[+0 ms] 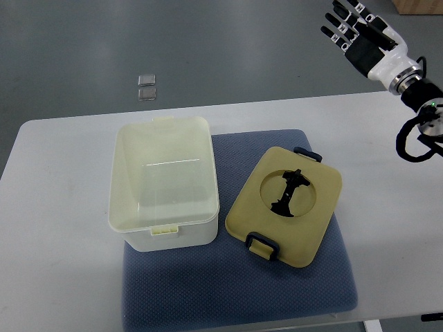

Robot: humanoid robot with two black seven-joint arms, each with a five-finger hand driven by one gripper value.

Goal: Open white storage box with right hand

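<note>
The white storage box [165, 181] stands open on the left part of a blue mat [239, 290], its inside bare. Its yellowish lid [285, 205] lies beside it on the mat, to the right, top side up, with dark clips at two edges and a black handle in a round recess. My right hand [356, 31] is raised at the top right, well away from box and lid, above the floor beyond the table's far edge. Its fingers are spread and hold nothing. The left arm does not show.
The white table [55, 228] carries the mat. Two small clear squares [147, 86] lie on the grey floor beyond the table. A black cable loops by my right forearm [415, 138] at the right edge.
</note>
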